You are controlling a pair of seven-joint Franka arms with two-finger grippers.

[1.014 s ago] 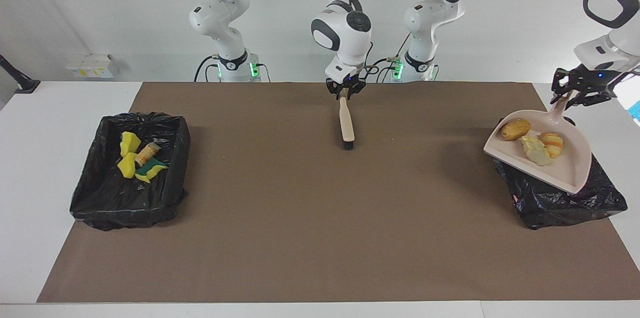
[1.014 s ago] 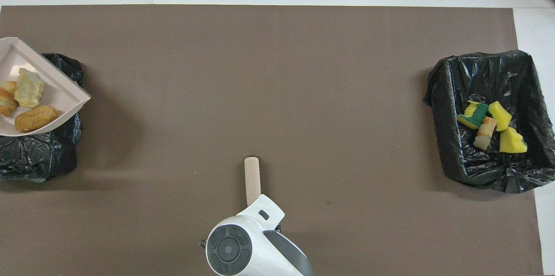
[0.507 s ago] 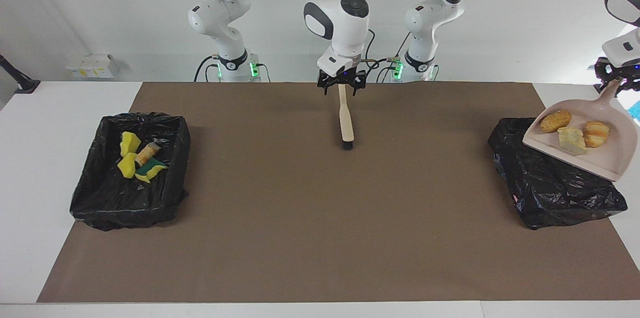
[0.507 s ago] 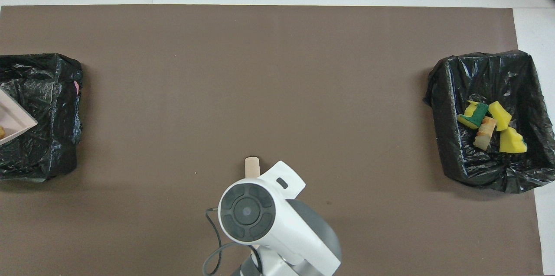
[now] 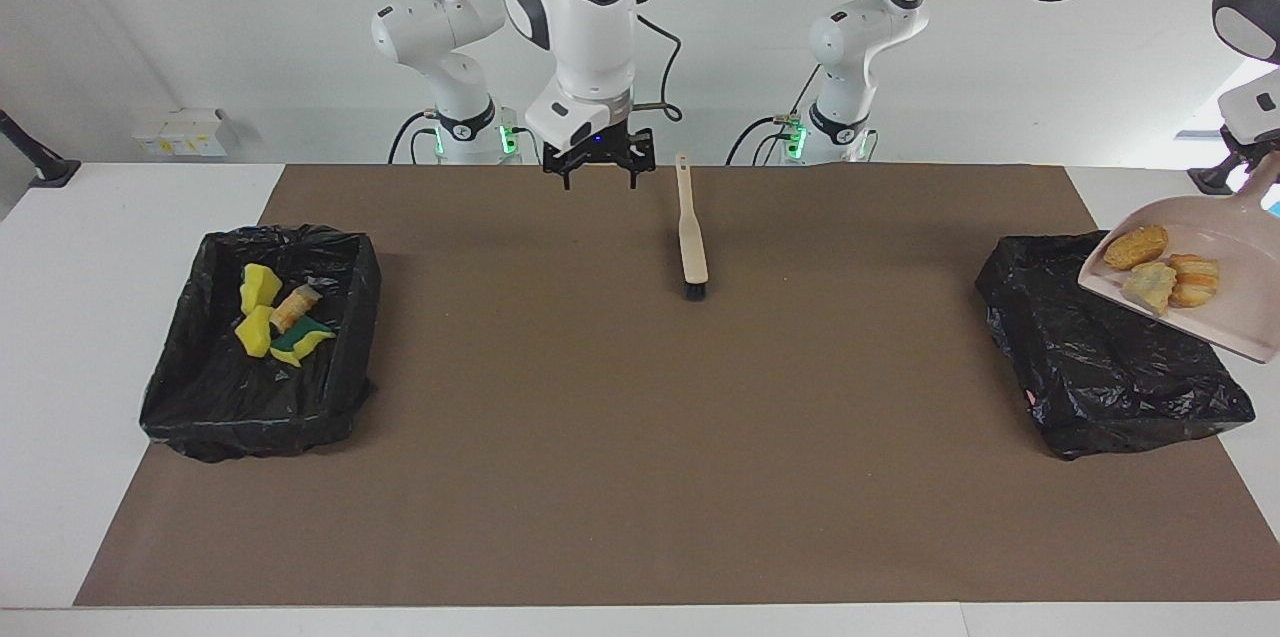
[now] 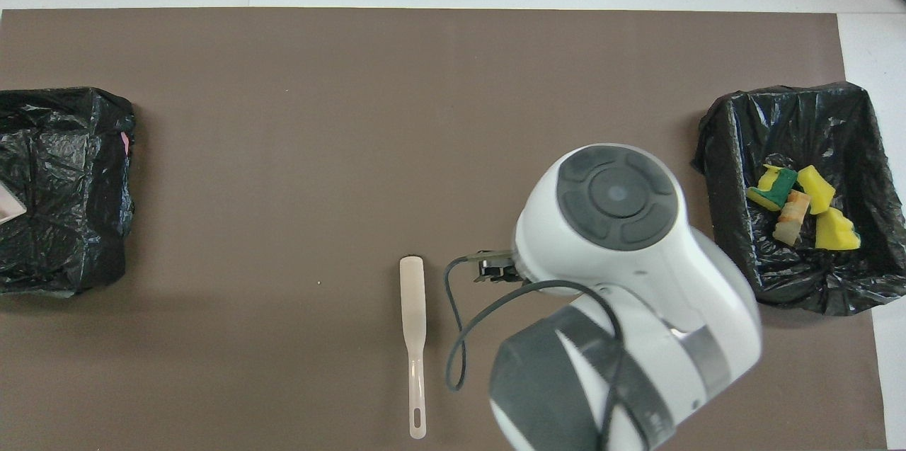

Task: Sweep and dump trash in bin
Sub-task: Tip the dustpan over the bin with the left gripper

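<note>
Note the brush (image 5: 692,229) lying flat on the brown mat (image 5: 640,477), long axis running toward and away from the robots, bristles at the end farther from them. The right gripper (image 5: 598,164) hangs beside its handle, fingers apart, holding nothing. The left gripper (image 5: 1245,157) is clamped on the dustpan (image 5: 1225,307), which carries three bread pieces (image 5: 1160,267) above the bin (image 5: 1100,357) at the left arm's end. Four trash pieces (image 5: 275,317) lie in the other bin (image 5: 215,387).

right arm: white, jointed, bent over the table, wrist pointing down | right gripper (image 5: 597,167): black two-finger, raised, fingers apart, holding nothing | left arm: white, reached out at its own end of the table, wrist at the view's edge | left gripper: hidden past the edge, closed
</note>
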